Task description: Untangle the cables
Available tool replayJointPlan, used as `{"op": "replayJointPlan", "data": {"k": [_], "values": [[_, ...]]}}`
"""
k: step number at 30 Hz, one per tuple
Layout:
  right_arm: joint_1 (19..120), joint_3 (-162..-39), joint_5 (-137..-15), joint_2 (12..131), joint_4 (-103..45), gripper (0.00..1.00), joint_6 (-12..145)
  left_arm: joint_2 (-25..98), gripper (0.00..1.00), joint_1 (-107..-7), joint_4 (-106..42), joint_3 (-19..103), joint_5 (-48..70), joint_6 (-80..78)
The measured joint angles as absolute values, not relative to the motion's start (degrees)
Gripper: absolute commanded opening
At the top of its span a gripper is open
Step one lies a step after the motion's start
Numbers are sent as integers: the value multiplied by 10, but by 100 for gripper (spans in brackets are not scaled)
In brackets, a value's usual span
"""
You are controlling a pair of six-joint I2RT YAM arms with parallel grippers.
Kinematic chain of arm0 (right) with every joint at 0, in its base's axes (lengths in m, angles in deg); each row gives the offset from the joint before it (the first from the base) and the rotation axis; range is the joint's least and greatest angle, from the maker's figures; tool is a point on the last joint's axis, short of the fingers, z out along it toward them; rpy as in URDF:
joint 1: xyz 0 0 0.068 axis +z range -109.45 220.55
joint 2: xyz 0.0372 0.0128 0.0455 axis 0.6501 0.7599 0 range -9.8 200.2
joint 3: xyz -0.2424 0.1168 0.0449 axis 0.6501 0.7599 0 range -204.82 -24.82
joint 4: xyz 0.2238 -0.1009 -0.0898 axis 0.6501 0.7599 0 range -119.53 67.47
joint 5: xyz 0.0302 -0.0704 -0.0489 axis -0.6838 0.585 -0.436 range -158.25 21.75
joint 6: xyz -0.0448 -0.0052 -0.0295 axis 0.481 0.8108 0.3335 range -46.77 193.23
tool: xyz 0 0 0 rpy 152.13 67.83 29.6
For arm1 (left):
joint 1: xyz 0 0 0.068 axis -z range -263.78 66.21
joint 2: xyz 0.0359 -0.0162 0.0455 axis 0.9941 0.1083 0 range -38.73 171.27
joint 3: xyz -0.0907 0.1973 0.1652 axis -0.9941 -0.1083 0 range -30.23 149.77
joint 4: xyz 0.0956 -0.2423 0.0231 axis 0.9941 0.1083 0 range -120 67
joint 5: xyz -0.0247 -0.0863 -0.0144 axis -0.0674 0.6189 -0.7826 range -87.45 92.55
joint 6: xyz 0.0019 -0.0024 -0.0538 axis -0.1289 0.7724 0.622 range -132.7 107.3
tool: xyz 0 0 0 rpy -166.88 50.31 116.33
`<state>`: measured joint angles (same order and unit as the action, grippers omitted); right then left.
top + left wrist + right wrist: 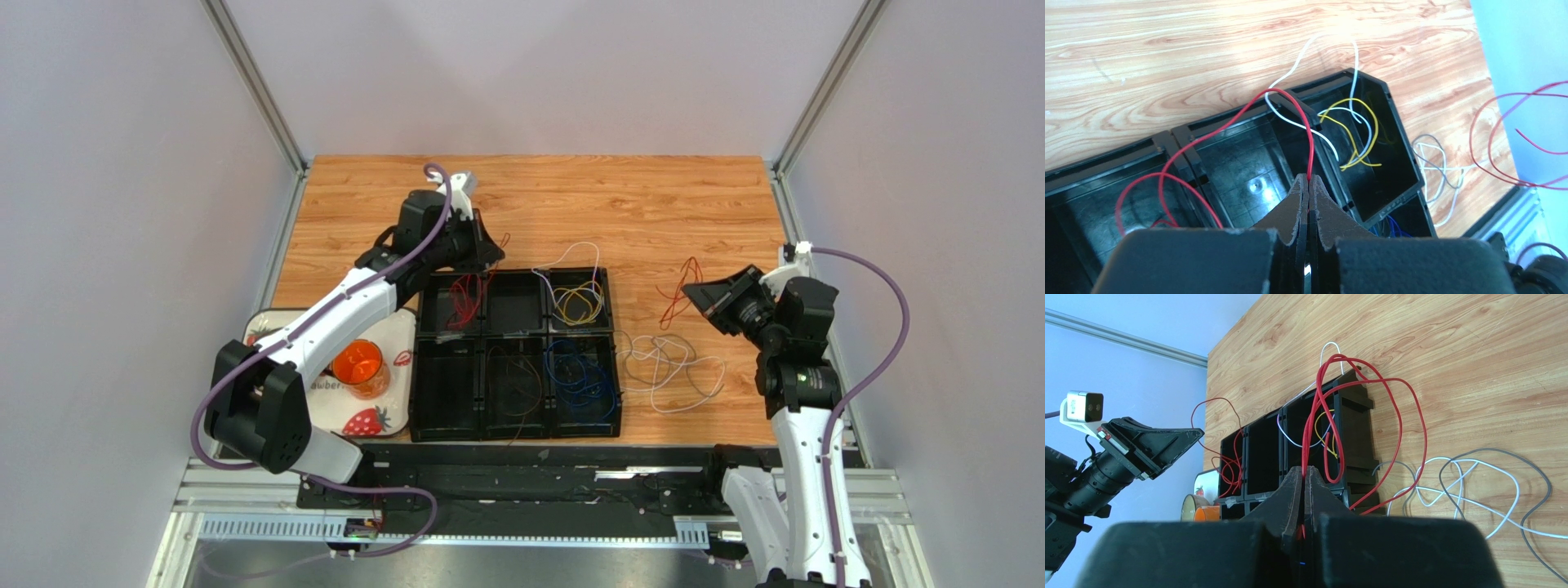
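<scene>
Top external view: the wires are hair-thin here, and their ends are hard to trace.
Cloth [374,423]: flat fabric with a strawberry print at the near left, partly covered by the left arm.
Cup [359,368]: orange, translucent and round, standing on the cloth.
Left gripper [1309,182]: clenched, with its matte black fingers pressed flat on a red wire [1287,97] above the tray's far row.
Red wire: glossy, arching from the pinch down into the far-left compartment, where it joins more red loops.
Tray [448,395]: rigid black plastic with six square compartments in two rows. Its far-left corner is hidden under the left arm.
Yellow cables [577,303]: coiled in the far-right compartment, with a white strand spilling over the far rim.
Blue cables [579,374]: bunched in the near-right compartment and dim against the black.
White and grey cables [669,368]: loose loops on the wood-grain table [687,208], just right of the tray.
Right gripper [1304,473]: clamped on red strands [1407,416], which are raised right of the tray. I cannot tell how many it pinches.
</scene>
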<state>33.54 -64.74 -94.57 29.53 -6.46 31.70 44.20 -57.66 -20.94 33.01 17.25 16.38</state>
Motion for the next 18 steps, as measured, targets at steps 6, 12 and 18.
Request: {"op": "replayJointPlan", "data": {"k": [6, 12, 18], "values": [[335, -647, -965, 295, -67, 0, 317, 442, 0, -583, -176, 323, 108, 164], [337, -654, -988, 295, -69, 0, 316, 442, 0, -592, -115, 313, 27, 172], [354, -669, -993, 294, -76, 0, 315, 460, 6, -596, -75, 313, -20, 189]]}}
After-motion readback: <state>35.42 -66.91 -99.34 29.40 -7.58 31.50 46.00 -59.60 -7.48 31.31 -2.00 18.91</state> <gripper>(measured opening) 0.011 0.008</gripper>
